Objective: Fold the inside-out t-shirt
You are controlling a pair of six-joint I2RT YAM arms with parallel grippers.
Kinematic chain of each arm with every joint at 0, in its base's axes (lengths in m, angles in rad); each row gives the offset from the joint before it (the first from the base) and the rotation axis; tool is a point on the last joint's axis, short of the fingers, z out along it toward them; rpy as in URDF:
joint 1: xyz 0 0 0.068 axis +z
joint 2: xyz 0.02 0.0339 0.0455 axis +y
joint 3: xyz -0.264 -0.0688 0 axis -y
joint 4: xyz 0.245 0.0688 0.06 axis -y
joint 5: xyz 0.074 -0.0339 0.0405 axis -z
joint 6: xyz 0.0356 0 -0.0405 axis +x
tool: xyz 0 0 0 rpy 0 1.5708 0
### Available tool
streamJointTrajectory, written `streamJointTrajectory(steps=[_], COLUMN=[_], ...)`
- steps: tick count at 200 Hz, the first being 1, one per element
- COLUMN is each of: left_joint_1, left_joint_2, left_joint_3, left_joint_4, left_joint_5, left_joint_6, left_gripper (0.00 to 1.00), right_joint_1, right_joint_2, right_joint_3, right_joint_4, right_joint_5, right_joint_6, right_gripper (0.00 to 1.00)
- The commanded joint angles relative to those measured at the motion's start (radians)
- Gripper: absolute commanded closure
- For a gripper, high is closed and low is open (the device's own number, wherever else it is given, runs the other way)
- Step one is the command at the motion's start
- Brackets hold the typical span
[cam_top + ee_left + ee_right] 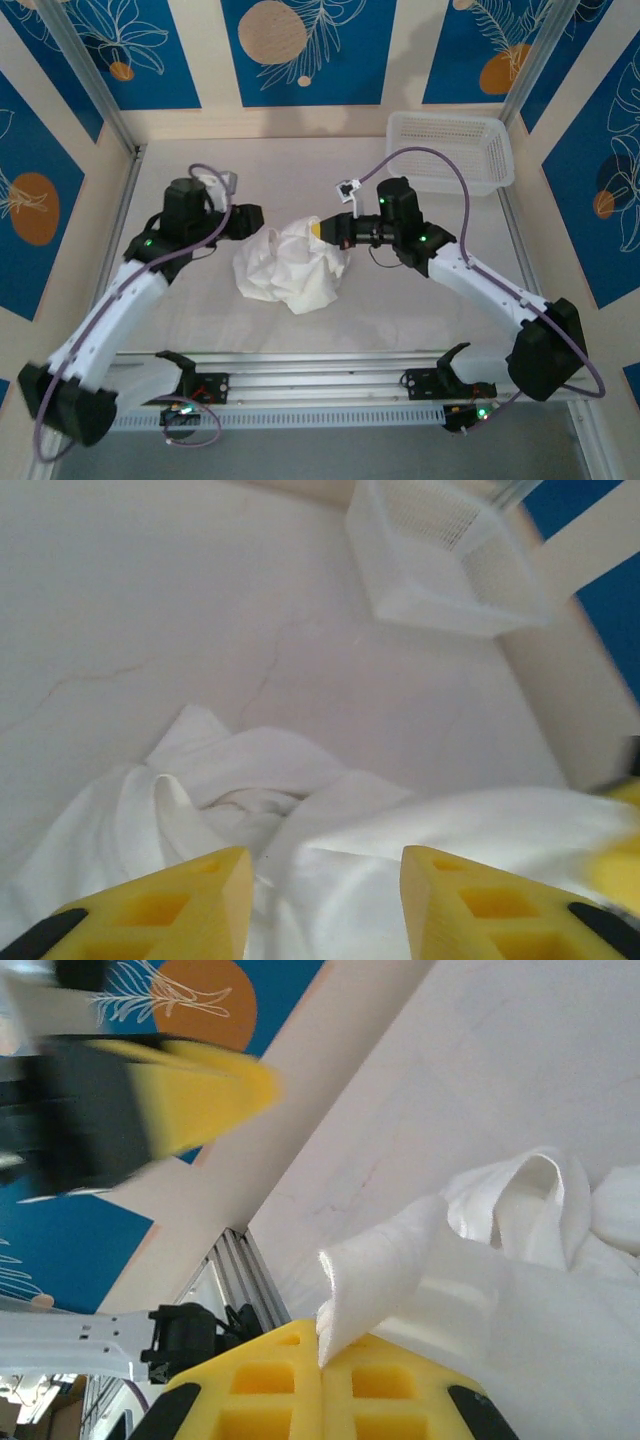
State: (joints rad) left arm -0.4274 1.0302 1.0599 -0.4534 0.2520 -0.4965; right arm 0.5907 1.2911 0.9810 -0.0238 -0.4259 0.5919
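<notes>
Nothing is folded yet: the thin white cloth t-shirt [290,268] is seen crumpled between the arms (a loose heap). An edge is pinched by the closed right gripper [320,1345]; the left gripper [325,880] is held part-open, empty.

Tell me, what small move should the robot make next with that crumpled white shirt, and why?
Probably the right arm should lift a little. Its jaws are shut on a fold of the shirt, which lies bunched in a heap; the left arm has its jaws apart over the cloth, gripping nothing. Raising that fold might let the heap hang open.
</notes>
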Motion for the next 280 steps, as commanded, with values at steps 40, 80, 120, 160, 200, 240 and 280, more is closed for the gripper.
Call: streamJointTrajectory(steps=[40,80,120,160,200,240,280], left_joint_1=[-0.294,-0.307,-0.303,-0.288,-0.243,-0.221,-0.221], left_joint_2=[0.067,0.156,0.213,0.256,0.222,0.275,0.397], left_joint_3=[0.028,-0.002,0.029,0.038,0.015,0.052,0.105], left_joint_4=[-0.056,0.108,0.105,0.035,0.037,0.085,-0.014], left_joint_5=[-0.284,-0.295,-0.333,-0.500,-0.454,-0.052,-0.113], left_joint_6=[-0.095,-0.016,0.026,0.033,0.068,0.187,0.169], left_gripper=[0.61,0.46,0.38,0.53,0.68,0.55,0.54], right_joint_1=[0.050,0.061,0.067,0.072,0.070,0.070,0.070], right_joint_2=[0.078,0.061,0.051,0.042,0.033,0.040,0.039], right_joint_3=[0.120,0.131,0.130,0.131,0.127,0.128,0.136], right_joint_4=[-0.073,-0.107,-0.123,-0.130,-0.159,-0.151,-0.163], right_joint_5=[-0.001,0.004,0.005,0.015,0.046,0.045,0.053], right_joint_6=[0.019,-0.002,-0.016,-0.018,-0.041,-0.031,-0.030], right_gripper=[1.00,1.00,1.00,1.00,1.00,1.00,1.00])
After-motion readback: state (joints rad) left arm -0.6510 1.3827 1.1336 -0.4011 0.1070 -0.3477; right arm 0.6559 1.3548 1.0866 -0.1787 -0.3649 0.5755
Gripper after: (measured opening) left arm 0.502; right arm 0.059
